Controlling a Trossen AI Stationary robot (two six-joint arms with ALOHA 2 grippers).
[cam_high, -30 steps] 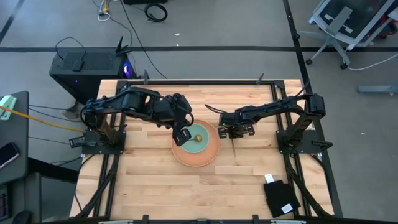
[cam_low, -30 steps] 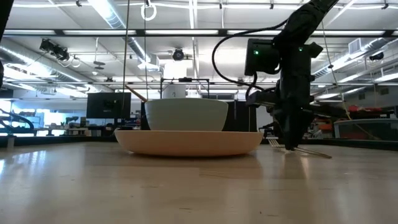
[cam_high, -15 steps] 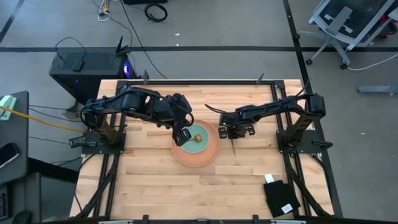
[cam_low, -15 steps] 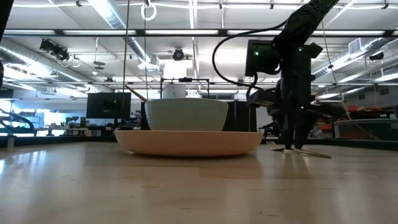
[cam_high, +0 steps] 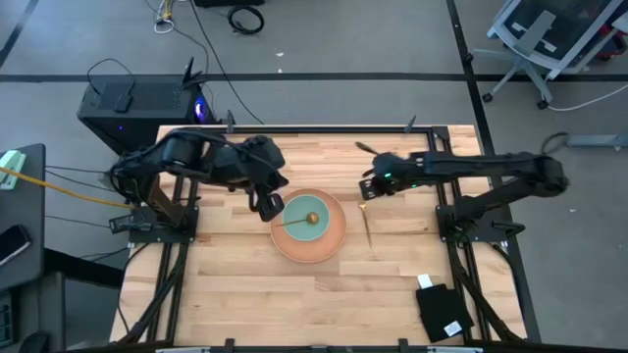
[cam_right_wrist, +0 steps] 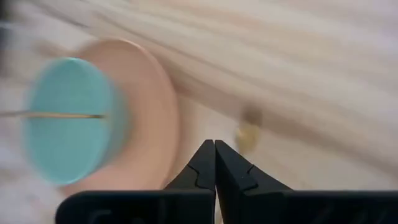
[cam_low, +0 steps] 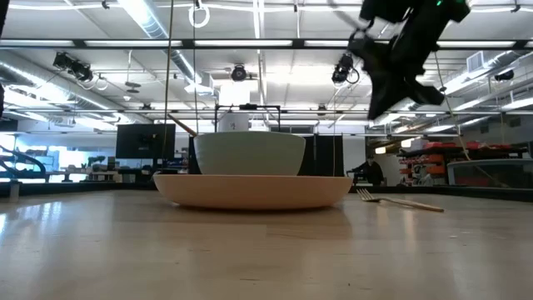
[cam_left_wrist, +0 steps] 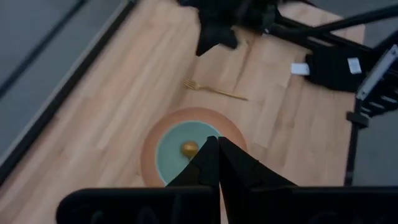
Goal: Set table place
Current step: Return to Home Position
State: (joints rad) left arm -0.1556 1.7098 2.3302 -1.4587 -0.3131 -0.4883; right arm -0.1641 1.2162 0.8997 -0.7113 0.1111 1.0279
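The salmon-orange plate [cam_high: 332, 238] lies mid-table with the pale teal bowl [cam_high: 299, 228] standing in it. The gold spoon [cam_high: 312, 218] lies in the bowl, its handle leaning on the bowl's left rim. The gold fork [cam_high: 368, 231] lies flat on the table [cam_high: 245, 294] just right of the plate. My left gripper [cam_high: 269, 207] is shut and empty, raised beside the plate's left edge. My right gripper [cam_high: 365, 189] is shut and empty, raised above the table beyond the fork's far end; it also shows high in the low view [cam_low: 391, 79].
A black pouch with a white tag [cam_high: 442, 312] lies at the table's near right corner. Bare wood lies along the near side and to the left of the plate. Black rails edge the table.
My right gripper has risen from the fork and drawn back toward the table's far right; the fork stays flat on the table. My left gripper has barely moved; the spoon stays in the bowl.
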